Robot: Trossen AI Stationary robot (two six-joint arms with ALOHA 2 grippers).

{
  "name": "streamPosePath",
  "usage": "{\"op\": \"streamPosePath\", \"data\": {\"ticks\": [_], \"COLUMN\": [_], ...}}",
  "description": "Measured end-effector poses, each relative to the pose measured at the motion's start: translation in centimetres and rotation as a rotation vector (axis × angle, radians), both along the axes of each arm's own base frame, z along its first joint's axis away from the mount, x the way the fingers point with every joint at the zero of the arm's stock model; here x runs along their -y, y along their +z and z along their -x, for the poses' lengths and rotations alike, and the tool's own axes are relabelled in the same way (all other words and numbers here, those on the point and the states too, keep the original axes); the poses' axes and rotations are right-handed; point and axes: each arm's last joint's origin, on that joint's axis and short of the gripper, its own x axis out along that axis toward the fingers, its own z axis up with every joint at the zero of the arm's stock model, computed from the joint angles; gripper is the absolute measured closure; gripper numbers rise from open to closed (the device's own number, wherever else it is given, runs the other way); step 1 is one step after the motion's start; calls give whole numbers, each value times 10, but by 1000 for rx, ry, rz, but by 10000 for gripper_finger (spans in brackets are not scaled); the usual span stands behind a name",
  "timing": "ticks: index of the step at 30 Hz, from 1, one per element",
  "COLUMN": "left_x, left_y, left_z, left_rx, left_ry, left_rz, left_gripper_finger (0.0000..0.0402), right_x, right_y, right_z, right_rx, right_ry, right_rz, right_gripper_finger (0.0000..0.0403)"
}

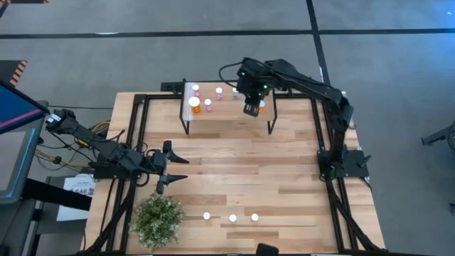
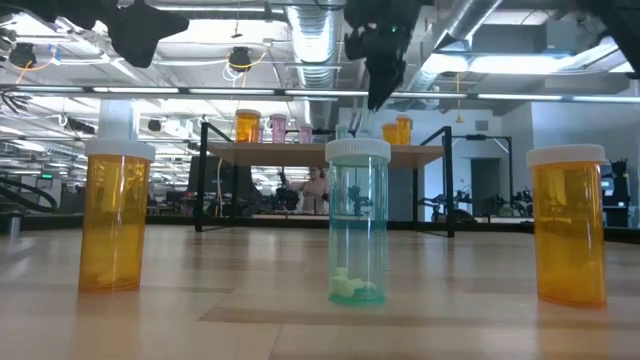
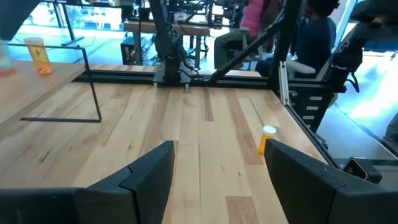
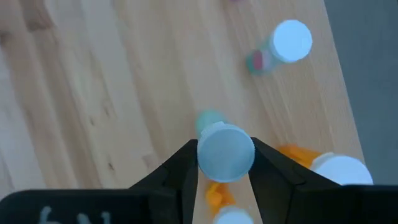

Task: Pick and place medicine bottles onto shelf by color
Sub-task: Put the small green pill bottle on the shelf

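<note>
The shelf (image 1: 231, 114) stands at the table's far middle with several white-capped bottles on its top, among them a large orange one (image 1: 194, 104) and pink ones (image 1: 208, 104). My right gripper (image 1: 251, 108) is over the shelf's right part, shut on a teal bottle (image 4: 209, 119). Orange bottles (image 4: 339, 171) stand right beside it, and another bottle (image 4: 291, 40) stands farther off. Three bottles stand near the table's front edge: orange (image 2: 115, 215), teal (image 2: 358, 225) and orange (image 2: 570, 225). My left gripper (image 1: 162, 168) is open and empty well above the table's left part. My right gripper pinches the teal bottle's white cap (image 4: 211, 155) by its sides between its two fingers. The fingers come from above, pointing down. The bottle is upright below them, over the shelf top; I cannot tell whether its base rests on the shelf.
A green potted plant (image 1: 158, 220) stands at the near left corner. Black frame rails (image 1: 138, 142) run along the table's left and right sides. The right arm's base (image 1: 341, 162) stands at the right edge. People sit in the room beyond (image 3: 311, 25).
</note>
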Motion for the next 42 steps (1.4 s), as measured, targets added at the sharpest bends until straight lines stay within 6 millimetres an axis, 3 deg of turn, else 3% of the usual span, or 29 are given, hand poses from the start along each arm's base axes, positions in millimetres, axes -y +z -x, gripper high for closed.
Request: {"op": "streamPosePath", "data": {"ticks": [10,42], "left_x": [0,0], "left_y": [0,0], "left_z": [0,0], "left_rx": [-2,2], "left_ry": [-1,-4], "left_rz": [-7,-2], "left_gripper_finger": [164,164], "right_x": [20,19], "right_y": [-17,-16], "right_z": [0,1], "right_rx": [-52,-54], "right_ry": [-38,-38], "right_rz": [-25,-26], "right_gripper_finger": [255,242]}}
